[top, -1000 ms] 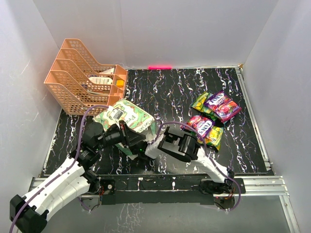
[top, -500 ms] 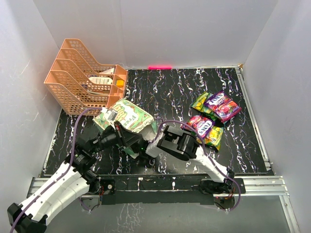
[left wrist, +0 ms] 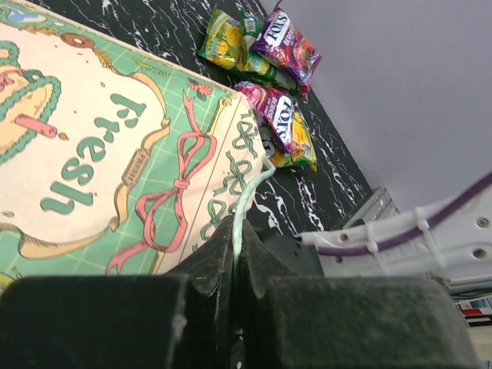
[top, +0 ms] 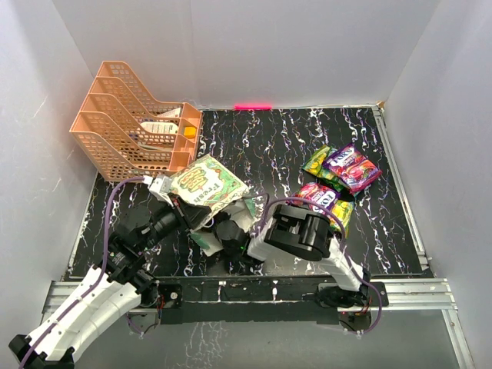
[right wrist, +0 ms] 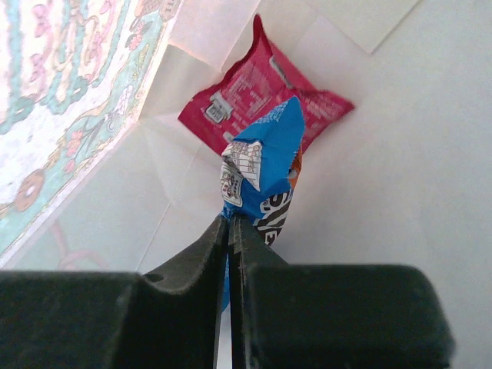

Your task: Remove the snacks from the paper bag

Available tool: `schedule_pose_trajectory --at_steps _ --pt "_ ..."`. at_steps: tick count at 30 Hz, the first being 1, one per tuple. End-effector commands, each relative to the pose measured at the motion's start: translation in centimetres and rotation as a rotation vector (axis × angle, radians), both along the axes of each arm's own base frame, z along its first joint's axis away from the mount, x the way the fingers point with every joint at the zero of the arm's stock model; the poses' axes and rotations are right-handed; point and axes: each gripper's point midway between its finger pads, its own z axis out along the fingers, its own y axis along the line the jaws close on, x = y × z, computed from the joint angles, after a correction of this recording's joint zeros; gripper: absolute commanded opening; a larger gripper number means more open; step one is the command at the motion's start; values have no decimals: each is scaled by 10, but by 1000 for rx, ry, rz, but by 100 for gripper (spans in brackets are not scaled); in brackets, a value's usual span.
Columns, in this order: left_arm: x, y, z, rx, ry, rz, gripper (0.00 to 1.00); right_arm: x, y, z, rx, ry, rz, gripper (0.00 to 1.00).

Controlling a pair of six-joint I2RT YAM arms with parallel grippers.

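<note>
**A:** How is the left arm [top: 100,284] posed?

**B:** It is stretched from its base at the near left corner diagonally toward the middle of the table [top: 269,146]. Its wrist is brought in at the near side of the paper bag [top: 206,184]. The left gripper [left wrist: 234,231] is seen pressed together, with the bag's thin string handle pinched between the fingers beside the face printed "Fresh".

**A:** And the right arm [top: 330,257]?

**B:** It is folded sharply. The forearm is raised from the near right base and the wrist is turned leftward, so the fingers are pushed into the bag's mouth. The right gripper [right wrist: 229,224] is clamped on the lower end of a blue packet [right wrist: 265,165], which is inside the bag with pale paper walls around it.

**A:** Is anything else seen in there?

**B:** A red packet [right wrist: 261,92] is seen deeper in, behind the blue one, near the bag's back fold.

**A:** Where is the bag placed?

**B:** It is held tilted, printed face up, left of centre and just in front of the peach tray rack [top: 127,127]. Loose snacks [top: 338,181] are heaped on the table to the right, well apart from it.
</note>
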Motion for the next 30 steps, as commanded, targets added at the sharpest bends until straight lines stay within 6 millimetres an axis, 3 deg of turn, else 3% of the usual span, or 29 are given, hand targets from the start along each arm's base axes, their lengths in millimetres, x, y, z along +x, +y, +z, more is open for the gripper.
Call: schedule_pose_trajectory --at_steps 1,8,15,21,25,30 --pt "10 8 31 -10 -83 63 0 -20 -8 39 61 -56 -9 7" --pt "11 13 33 -5 -93 89 0 -32 -29 41 -12 -89 -28 7" --pt "19 21 38 -7 -62 160 0 -61 -40 47 -72 -140 15 7" --pt "26 26 49 18 -23 208 0 -77 -85 67 -247 -275 55 7" --pt "29 30 47 36 2 242 0 -92 -116 93 -388 -377 122 7" --pt "34 46 38 63 61 342 0 -100 -154 123 -635 -330 177 7"
